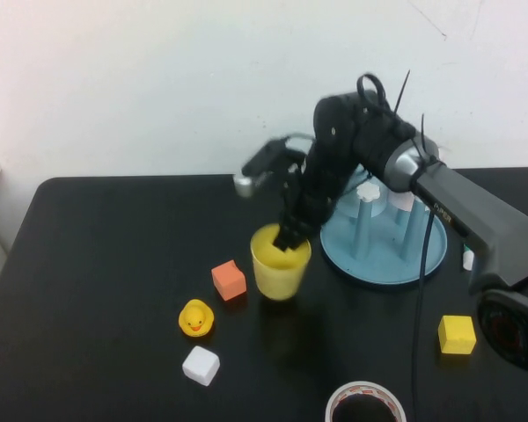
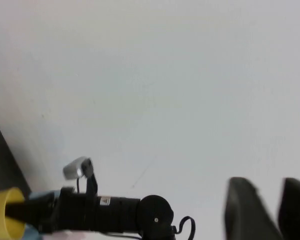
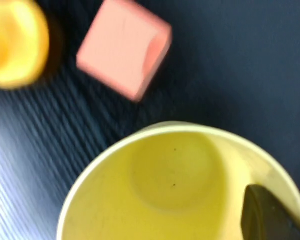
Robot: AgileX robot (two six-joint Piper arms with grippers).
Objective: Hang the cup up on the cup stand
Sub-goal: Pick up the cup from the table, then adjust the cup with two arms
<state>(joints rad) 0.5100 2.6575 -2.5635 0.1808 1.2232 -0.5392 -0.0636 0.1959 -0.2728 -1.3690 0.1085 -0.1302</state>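
Your right tool [image 1: 290, 236] is down at the mouth of the yellow cup [image 1: 281, 264], with one finger [image 3: 267, 217] inside the rim on the side nearest the cup stand [image 1: 383, 237]. Its jaws have closed on that stretch of wall, so you have a pinch on the cup's rim, one finger inside and, by my reading, the other outside where the views hide it.

The cup stands upright and mouth-up on the black surface [image 1: 97, 290], directly under the right tool, with the stand just beside it on the far side of the arm. An orange cube [image 1: 229, 280] sits close to the cup on the side away from the stand, and a yellow rubber duck [image 1: 195, 318] lies a little beyond that.

Expect the cup to be light, thin-walled plastic, smooth and handle-less. A rim pinch like this will likely flex the wall a little and can let the cup swing or slip as you lift, so move gently. It is not fragile, but it will tip easily. To seat it on a peg [image 1: 367, 215] you will need it turned mouth-down, and this rim hold should allow that rotation.

Your left tool [image 2: 267, 210] is off the surface, raised and looking toward the wall; it holds nothing, and its fingers stand a little apart.
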